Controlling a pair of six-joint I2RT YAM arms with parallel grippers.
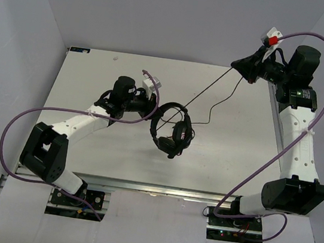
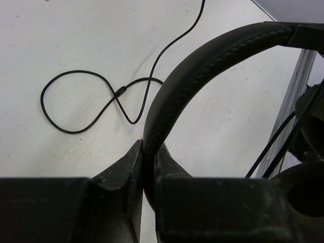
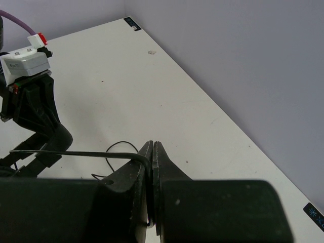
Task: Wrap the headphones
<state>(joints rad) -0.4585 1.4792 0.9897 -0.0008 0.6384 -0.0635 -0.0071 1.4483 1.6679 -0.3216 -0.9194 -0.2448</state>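
Hanging over table (image 1: 95, 82) centre: 1 black headphones (image 1: 172, 129) set. Band (image 2: 202, 66) is a padded, stitched arch, its top at left gripper (image 2: 148, 152), whose jaws are clamped on the band. 2 earcups (image 1: 179, 133) sit on the far side of the arch, twd table's near right. 1 thin round cable (image 1: 212, 87) runs taut and straight, diagonally to table's far right corner, where right gripper (image 3: 153, 152) is pinched tight on it. Rest of cable lies slack on table's white, fine-grained top in 1 self-crossing loop.
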